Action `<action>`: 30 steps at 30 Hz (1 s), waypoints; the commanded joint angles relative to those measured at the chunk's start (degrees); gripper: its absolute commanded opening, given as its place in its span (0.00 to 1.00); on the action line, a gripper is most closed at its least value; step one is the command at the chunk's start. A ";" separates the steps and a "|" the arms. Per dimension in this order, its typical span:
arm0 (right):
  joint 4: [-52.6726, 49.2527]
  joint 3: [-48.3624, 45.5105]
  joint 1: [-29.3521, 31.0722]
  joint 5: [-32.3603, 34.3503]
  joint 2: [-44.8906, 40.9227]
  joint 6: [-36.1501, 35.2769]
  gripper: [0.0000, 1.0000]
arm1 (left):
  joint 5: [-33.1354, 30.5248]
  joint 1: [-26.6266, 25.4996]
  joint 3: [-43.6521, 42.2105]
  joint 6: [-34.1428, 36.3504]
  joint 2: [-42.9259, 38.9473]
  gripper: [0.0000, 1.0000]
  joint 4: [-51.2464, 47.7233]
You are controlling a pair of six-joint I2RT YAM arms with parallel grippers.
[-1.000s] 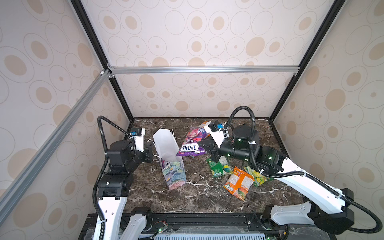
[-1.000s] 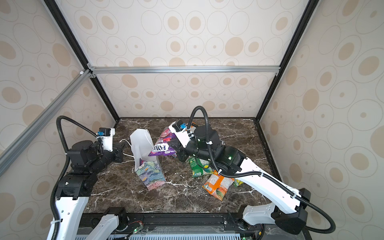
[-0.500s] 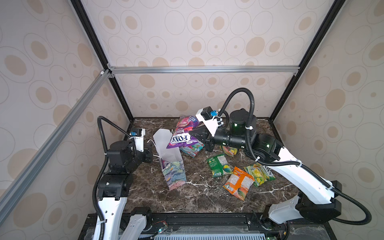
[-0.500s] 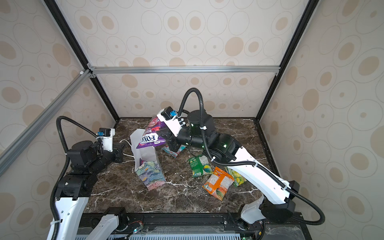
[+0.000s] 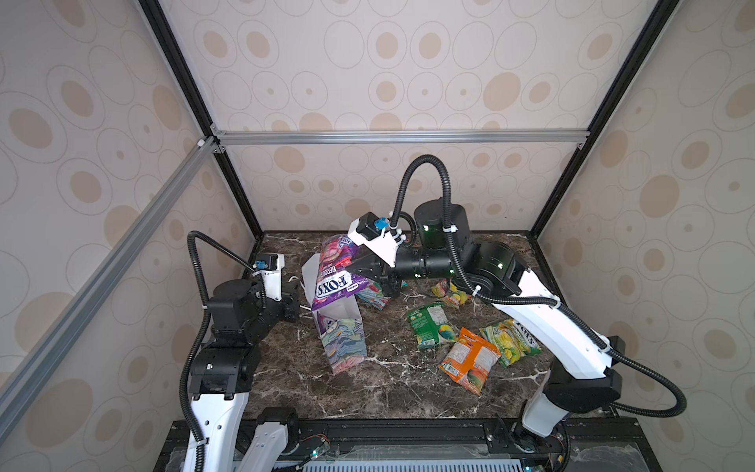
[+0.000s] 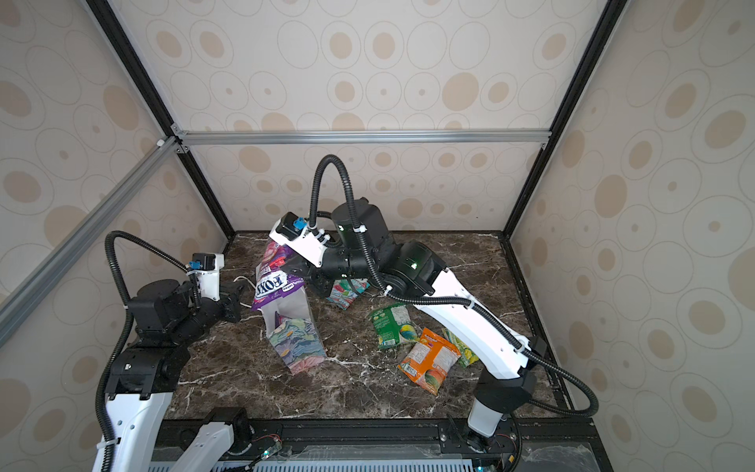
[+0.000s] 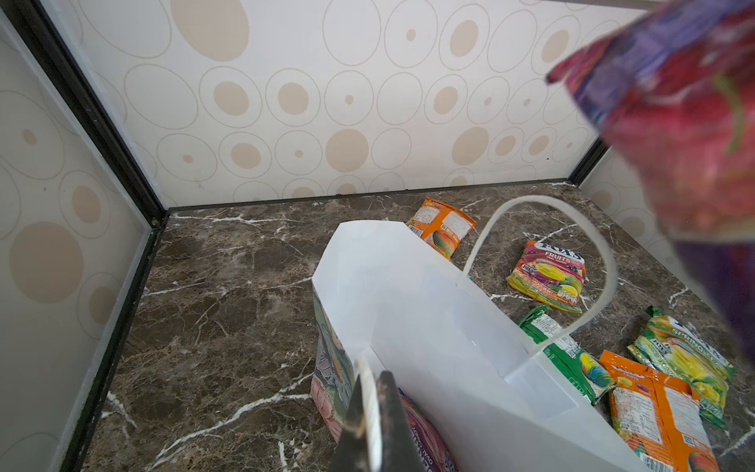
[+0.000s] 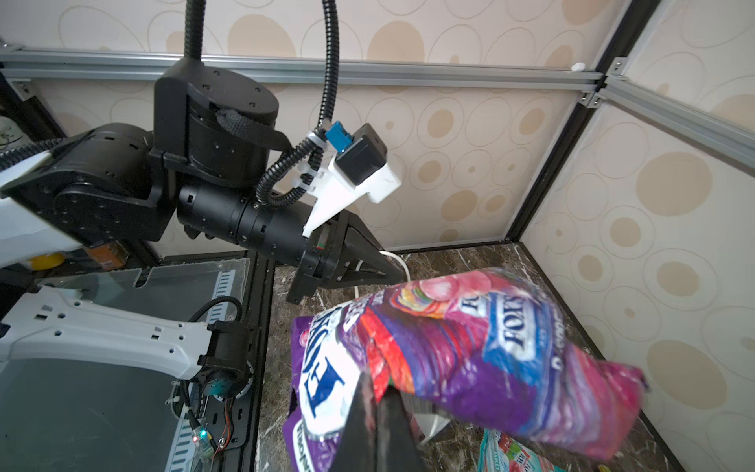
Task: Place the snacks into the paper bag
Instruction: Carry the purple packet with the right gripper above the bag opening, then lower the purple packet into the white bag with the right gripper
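Note:
The paper bag (image 5: 345, 341) stands open left of the table's middle, floral outside and white inside (image 7: 408, 306). My left gripper (image 7: 374, 378) is shut on its white cord handle (image 7: 369, 392), seen in both top views (image 5: 293, 301) (image 6: 237, 297). A purple packet (image 7: 427, 443) lies inside the bag. My right gripper (image 8: 378, 386) is shut on one purple FOX'S snack (image 8: 490, 347), which hangs right over the bag's mouth (image 5: 333, 286) (image 6: 271, 286), the lower edge at the rim. The right gripper (image 5: 354, 273) reaches in from the right.
Loose snacks lie on the dark marble to the right of the bag: a teal packet (image 5: 372, 296), a red-yellow one (image 5: 449, 291), a green one (image 5: 431, 327), an orange one (image 5: 470, 361) and a yellow-green one (image 5: 510, 341). Patterned walls close the back and sides.
My right arm has lifted the purple snack off the table and carried it left until it hangs over the bag's mouth. The left gripper has kept still on the handle.

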 commanded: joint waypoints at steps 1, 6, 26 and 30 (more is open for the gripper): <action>-7.86 7.34 0.40 -5.36 3.26 -6.77 0.00 | 0.17 0.09 0.47 -0.23 -0.64 0.00 -0.15; -16.94 16.19 0.40 -6.14 9.63 -10.84 0.00 | 0.16 0.10 0.65 -0.21 -0.60 0.00 -0.18; -16.16 19.23 0.42 7.17 16.00 -13.69 0.00 | -0.17 0.10 0.29 -0.06 -0.95 0.00 -0.09; -15.50 19.23 0.51 9.58 16.71 -14.07 0.00 | -0.16 0.10 0.37 -0.06 -0.82 0.00 -0.17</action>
